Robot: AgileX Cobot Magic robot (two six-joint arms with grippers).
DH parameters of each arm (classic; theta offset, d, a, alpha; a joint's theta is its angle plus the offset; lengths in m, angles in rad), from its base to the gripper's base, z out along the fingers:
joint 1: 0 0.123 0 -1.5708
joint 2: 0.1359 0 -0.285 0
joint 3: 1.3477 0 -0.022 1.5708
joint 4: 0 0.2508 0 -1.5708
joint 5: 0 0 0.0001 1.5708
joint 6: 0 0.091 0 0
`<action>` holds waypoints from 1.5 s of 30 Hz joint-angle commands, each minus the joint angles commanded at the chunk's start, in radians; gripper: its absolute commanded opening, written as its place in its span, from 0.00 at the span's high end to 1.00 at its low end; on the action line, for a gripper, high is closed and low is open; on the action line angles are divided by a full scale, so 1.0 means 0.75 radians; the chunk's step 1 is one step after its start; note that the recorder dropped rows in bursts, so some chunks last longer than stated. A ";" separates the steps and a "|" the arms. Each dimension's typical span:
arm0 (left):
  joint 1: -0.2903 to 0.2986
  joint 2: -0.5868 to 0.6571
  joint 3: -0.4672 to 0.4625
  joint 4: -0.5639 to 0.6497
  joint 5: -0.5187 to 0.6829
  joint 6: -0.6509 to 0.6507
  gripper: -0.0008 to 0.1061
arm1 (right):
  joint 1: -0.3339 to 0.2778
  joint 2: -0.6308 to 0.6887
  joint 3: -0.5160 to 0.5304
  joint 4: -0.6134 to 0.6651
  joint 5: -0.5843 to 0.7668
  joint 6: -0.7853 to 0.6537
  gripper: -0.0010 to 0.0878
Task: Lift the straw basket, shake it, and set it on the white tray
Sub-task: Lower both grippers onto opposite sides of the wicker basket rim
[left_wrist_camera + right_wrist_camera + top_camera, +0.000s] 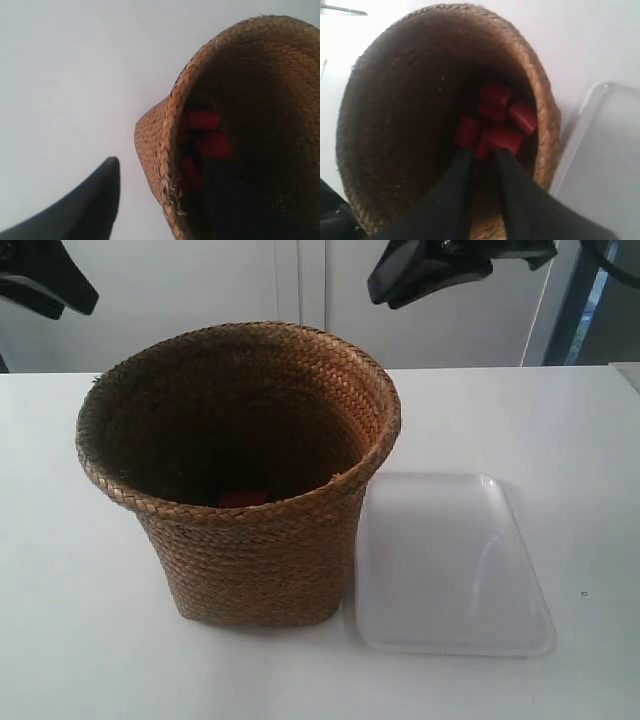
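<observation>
The straw basket stands upright on the white table, left of the middle. Several red blocks lie on its dark bottom. The white tray lies flat against the basket's right side, with nothing on it. Both arms hang high above the table. My left gripper is open, one dark finger outside the basket; the other is hard to make out against the dark inside. My right gripper points down into the basket over the red blocks. Its fingers are a narrow gap apart with nothing between them.
The arm at the exterior view's left and the arm at the exterior view's right show only as dark shapes at the top edge. A white wall stands behind the table. The tray also shows beside the basket.
</observation>
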 joint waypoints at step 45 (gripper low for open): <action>-0.080 0.185 0.063 -0.067 0.000 0.180 0.37 | 0.000 0.120 0.201 -0.176 0.000 0.098 0.22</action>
